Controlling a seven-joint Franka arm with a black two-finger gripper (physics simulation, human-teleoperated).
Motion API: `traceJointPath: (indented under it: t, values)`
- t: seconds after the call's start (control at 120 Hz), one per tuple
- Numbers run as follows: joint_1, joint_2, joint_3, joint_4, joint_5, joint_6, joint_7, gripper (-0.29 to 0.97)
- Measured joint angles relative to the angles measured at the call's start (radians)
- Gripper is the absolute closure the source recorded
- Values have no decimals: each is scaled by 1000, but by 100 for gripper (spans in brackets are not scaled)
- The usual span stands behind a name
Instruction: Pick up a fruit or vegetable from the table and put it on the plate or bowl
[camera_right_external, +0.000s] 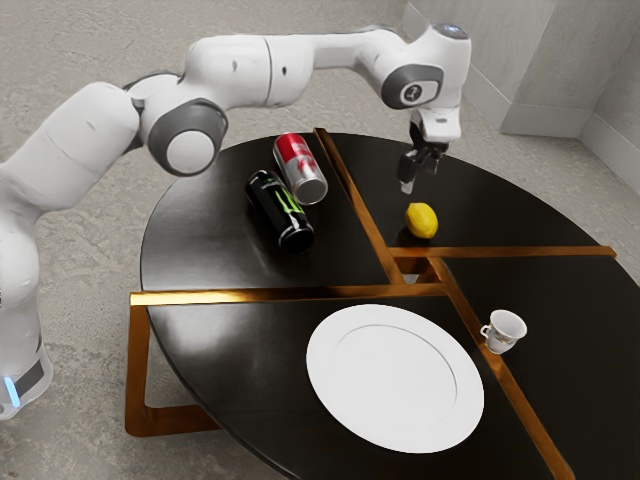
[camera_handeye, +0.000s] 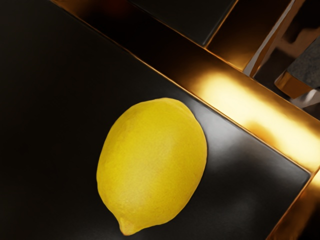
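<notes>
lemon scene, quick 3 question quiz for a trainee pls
1. True or false: the lemon lies on the plate.
2. What stands to the exterior view's right of the plate? A) cup B) fork C) bowl
3. Fill in: the gripper hovers above the ___.

Key: 1 false, it lies on the table, apart from the plate; 2 A; 3 lemon.
</notes>
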Motion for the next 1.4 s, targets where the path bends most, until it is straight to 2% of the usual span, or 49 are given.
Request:
traceJointPath:
  t: [0.133, 0.225, 0.392, 0.717, 1.258, 1.4]
  values:
    - [62, 38, -126, 17, 76, 11, 167, 0]
    - [81, 43, -160, 12, 115, 13, 262, 0]
    - [78, 73, -174, 19, 152, 24, 402, 0]
    - [70, 126, -189, 46, 166, 40, 588, 0]
    - [61, 220, -198, 107, 190, 53, 741, 0]
    - [61, 230, -198, 111, 191, 59, 763, 10]
